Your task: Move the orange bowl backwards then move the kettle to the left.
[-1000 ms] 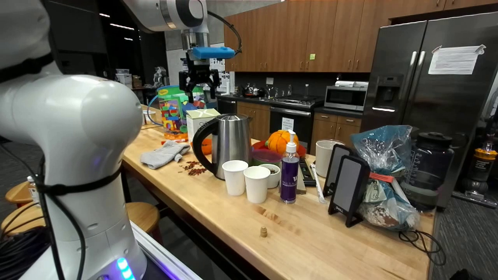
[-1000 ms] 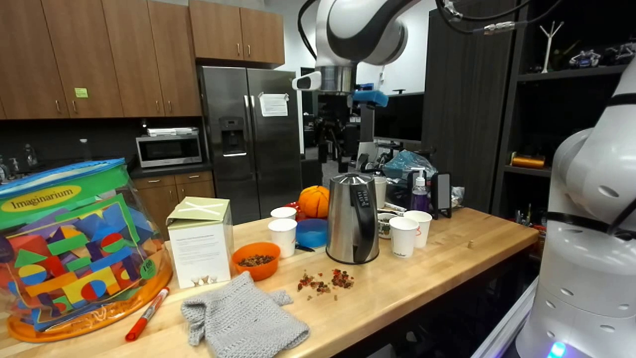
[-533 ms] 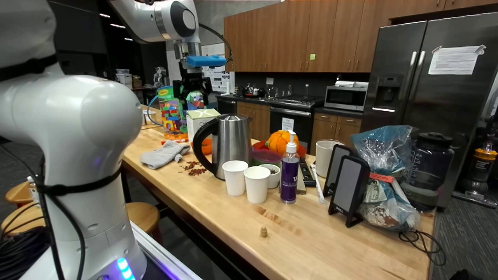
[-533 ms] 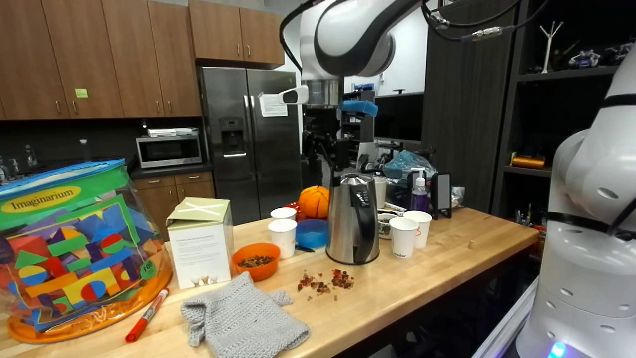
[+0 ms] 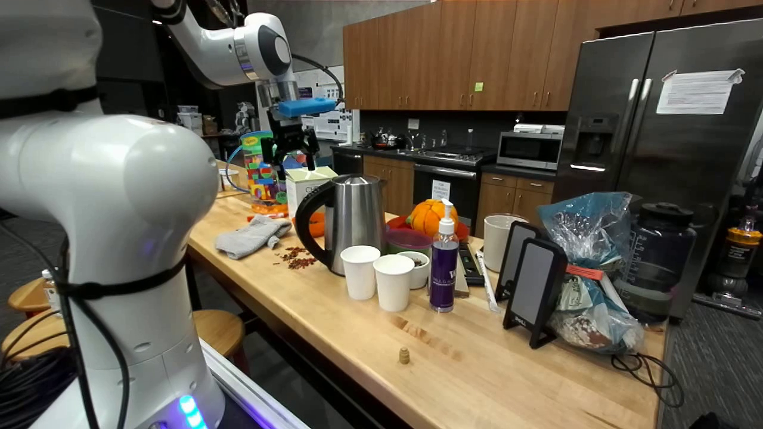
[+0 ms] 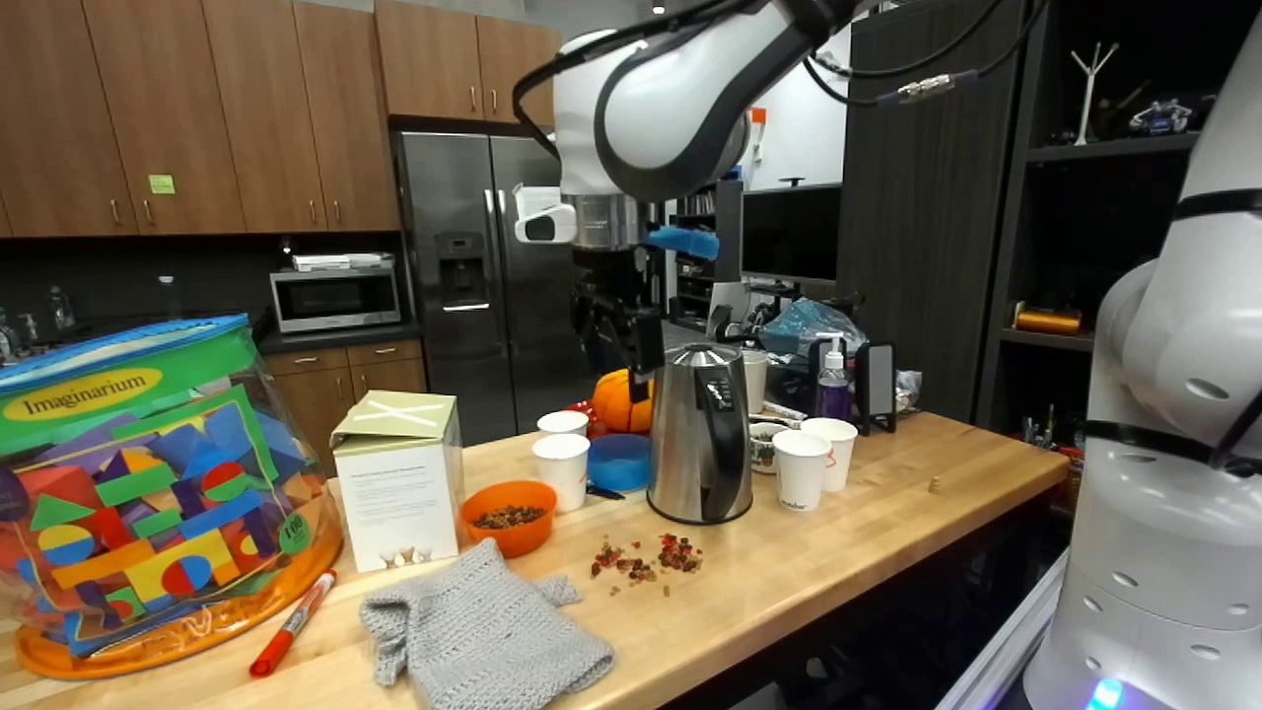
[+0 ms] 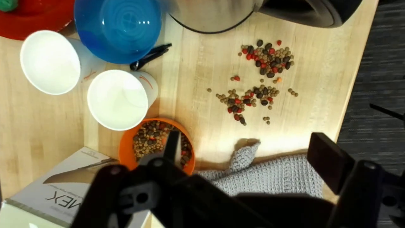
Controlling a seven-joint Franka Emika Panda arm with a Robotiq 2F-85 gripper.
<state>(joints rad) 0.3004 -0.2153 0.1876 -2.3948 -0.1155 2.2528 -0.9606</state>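
The orange bowl (image 6: 506,542) holds mixed dried pieces and sits beside a white box. In an exterior view the kettle's handle partly hides the bowl (image 5: 318,225). In the wrist view the bowl (image 7: 125,152) lies under the left finger, which covers part of it. The tall steel kettle (image 6: 675,444) stands upright; it also shows in an exterior view (image 5: 362,217), and its base (image 7: 212,12) is at the top of the wrist view. My gripper (image 5: 295,169) is open and empty, in the air above the table; the wrist view shows its fingers wide apart (image 7: 246,145).
A grey knitted cloth (image 6: 488,631) lies in front of the bowl. The white box (image 6: 399,493), white cups (image 6: 562,471), a blue bowl (image 6: 619,463) and an orange pumpkin (image 6: 621,402) stand nearby. Spilled pieces (image 6: 646,557) lie before the kettle. More white cups (image 5: 360,274) stand beside it.
My gripper has moved down. It has also moved left in both exterior views, past the kettle towards the orange bowl's side. The bowl and kettle have not moved.
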